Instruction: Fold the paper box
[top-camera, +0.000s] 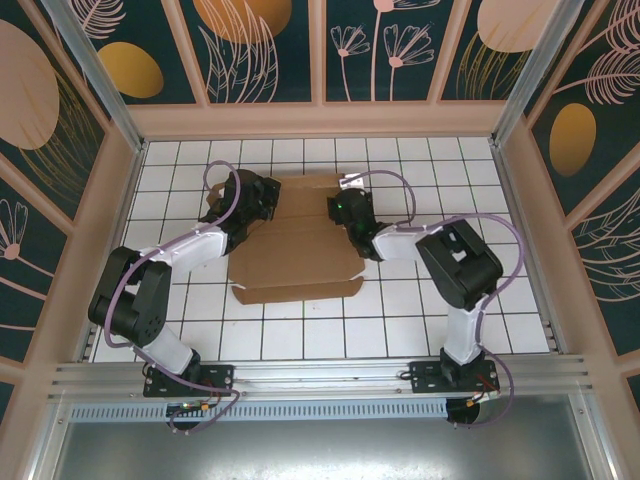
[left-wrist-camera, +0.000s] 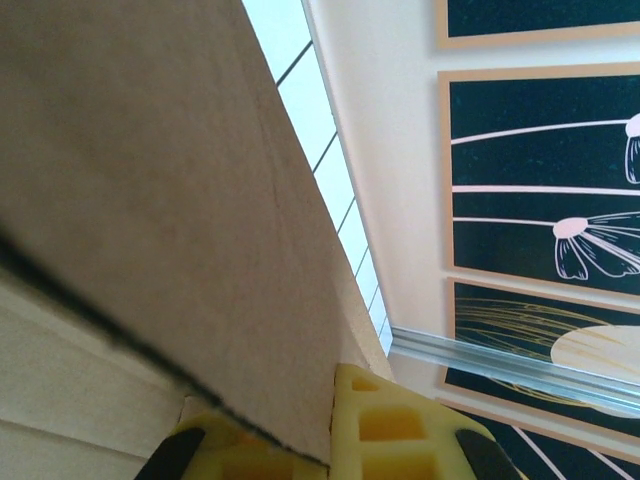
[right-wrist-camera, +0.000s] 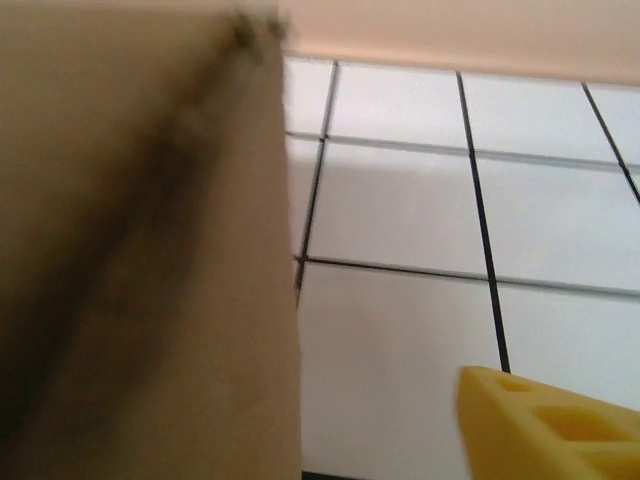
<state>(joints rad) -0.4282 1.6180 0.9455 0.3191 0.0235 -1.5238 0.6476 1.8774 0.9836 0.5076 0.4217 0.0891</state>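
White-tiled table (top-camera: 420, 320) w/ brown paper box (top-camera: 300, 270) lying approx mid-table, a bit toward the back.

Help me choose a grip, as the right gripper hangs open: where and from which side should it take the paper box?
Take the paper box by its right edge near the far corner, coming in from the right. That edge is a thin sheet close beside the open right gripper, so the jaws can likely straddle it. The left gripper pinches the opposite edge.
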